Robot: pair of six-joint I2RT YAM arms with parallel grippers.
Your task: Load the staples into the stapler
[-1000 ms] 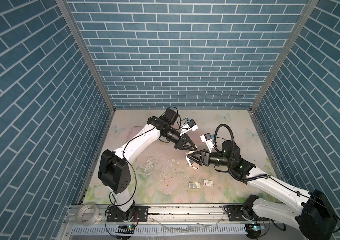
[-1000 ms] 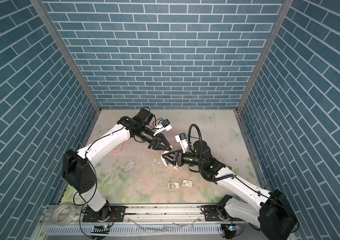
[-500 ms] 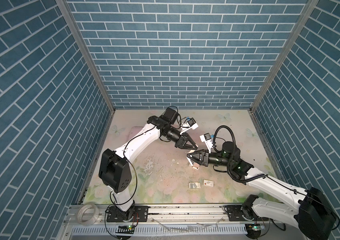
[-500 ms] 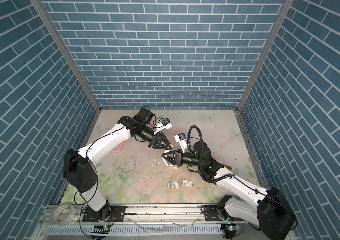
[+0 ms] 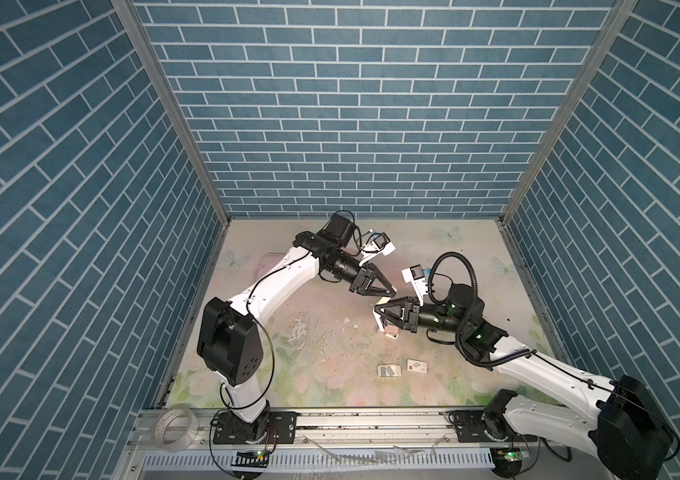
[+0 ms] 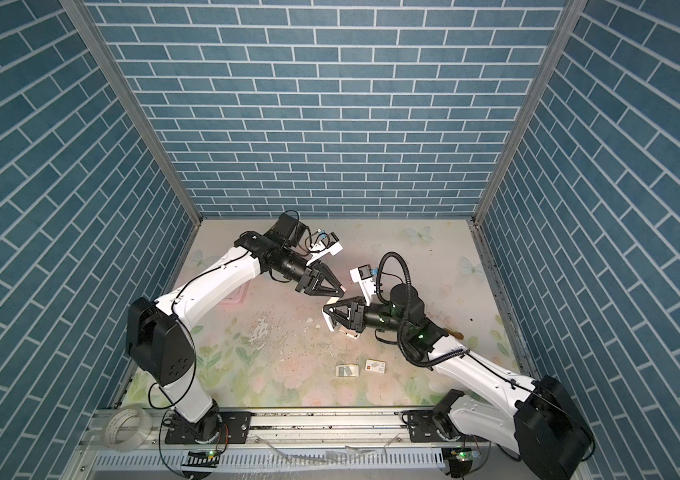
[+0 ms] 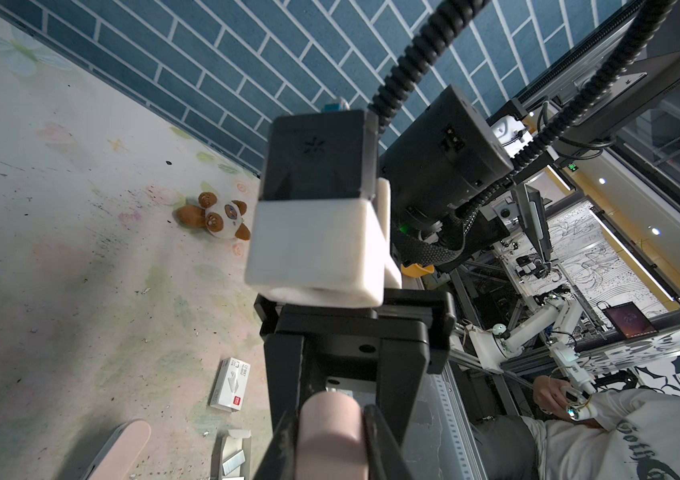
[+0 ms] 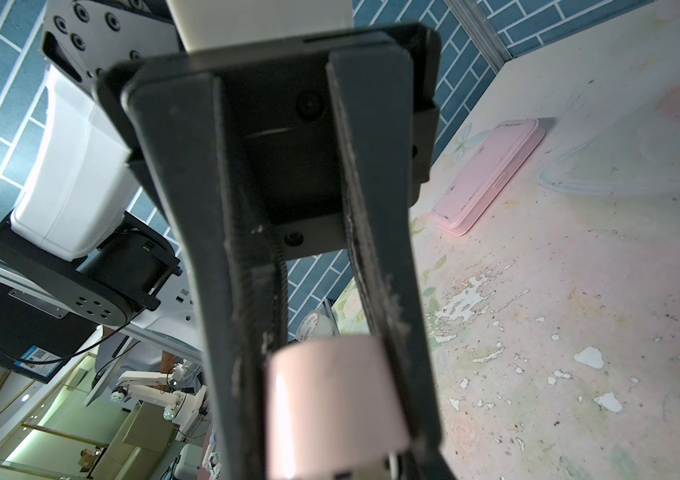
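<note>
The right gripper (image 5: 377,311) has edged up-left and closed its fingers on the pink stapler (image 8: 332,399), whose other end the left gripper (image 5: 390,294) clamps tight at mid-frame, while the staples (image 5: 388,370) lie in their tray at lower centre, so loading appears wholly outstanding.

- Two grippers, mid-frame: left gripper (image 5: 391,294), right gripper (image 5: 377,309).
- One pink stapler (image 8: 334,399).
- One tray of staples (image 5: 380,371), lower centre.
- One card sleeve (image 5: 417,366).
- One pink case (image 8: 492,174).
- One plush toy (image 7: 215,216).
- One tape roll (image 5: 172,426), lower left.
</note>
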